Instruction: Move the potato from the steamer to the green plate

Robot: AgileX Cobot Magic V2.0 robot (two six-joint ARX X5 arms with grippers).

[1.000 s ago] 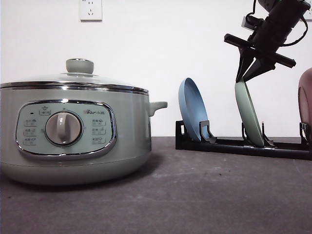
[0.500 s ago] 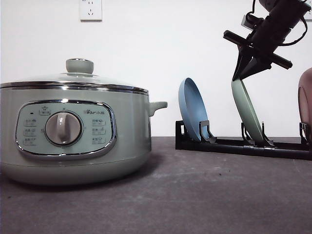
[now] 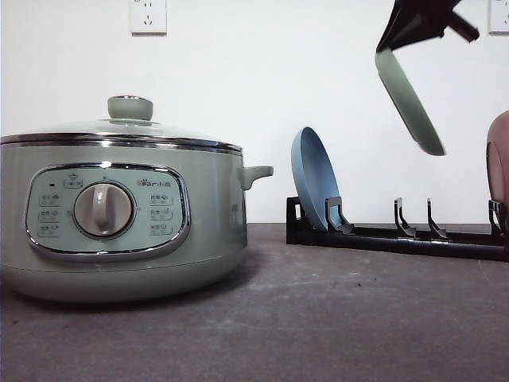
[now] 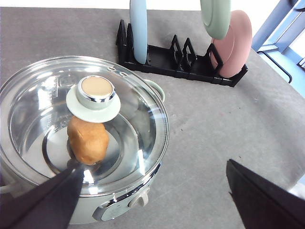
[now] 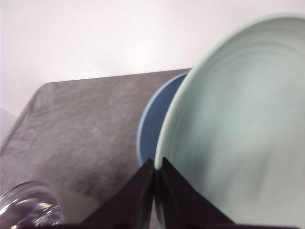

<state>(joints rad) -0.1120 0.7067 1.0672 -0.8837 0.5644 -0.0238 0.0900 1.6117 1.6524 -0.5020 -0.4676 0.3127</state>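
White wall behind; dark grey matte tabletop [image 3: 318,318], with a broad bare stretch between the pot and the rack and in front of both.

Steamer [image 3: 119,215] stands on the robot's left side of the table, dial panel facing the front camera, glass lid [image 4: 83,124] seated with its green knob on top. Potato [image 4: 88,140] lies inside on the pot floor, seen through the lid in the left wrist view, beneath and just beside the knob.

Black dish rack [image 3: 398,235] sits toward the back on the robot's right. Blue plate [image 3: 312,187] stands on edge in its leftmost slot. Pink plate [image 4: 236,45] stands on edge at the far end. The two slots between them are vacant.

Right gripper [image 5: 157,164] is pinched on the rim of the green plate [image 3: 409,99], jaws nearly together with only the plate edge between them. Plate hangs tilted in the air, well above the rack, touching nothing else.

Left gripper [image 4: 157,191] hovers in the air in front of the steamer, jaws spread wide, nothing between them.

Change: half a second ago the green plate's lower edge was still in its rack slot; it has since been lifted clear and the right arm has risen toward the top of the front view. Steamer, blue plate and rack unmoved.
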